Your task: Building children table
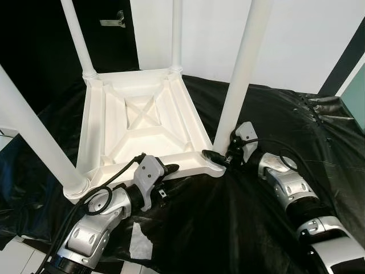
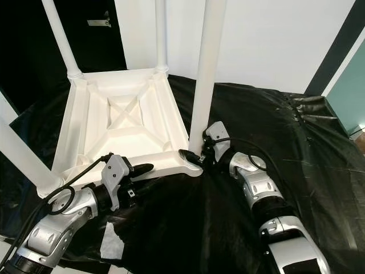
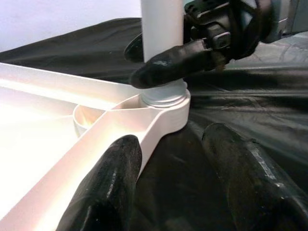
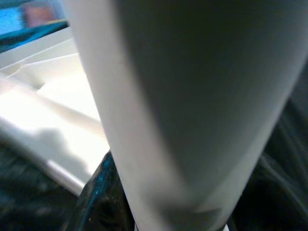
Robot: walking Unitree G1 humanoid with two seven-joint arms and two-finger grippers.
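Note:
A white children's table [image 1: 94, 123] lies upside down on a black sheet, its four white legs pointing up. My right gripper [image 1: 219, 155] is shut on the base of the near right leg [image 1: 242, 74], where it enters the corner socket [image 3: 166, 103]; one of its fingers [image 3: 175, 62] wraps across the front of the leg. The leg looms very close in the right wrist view [image 4: 192, 106]. My left gripper [image 1: 168, 169] rests at the table's front rim [image 3: 72, 159], open, with one finger over the rim and the other over the sheet.
The black sheet [image 1: 274, 114] is crinkled and spreads to the right and front. A white scrap [image 1: 138, 240] lies on it near my left arm. The near left leg [image 1: 34, 137] stands by my left arm. A white wall [image 1: 296, 34] stands behind, with a dark doorway [image 1: 34, 40] at the far left.

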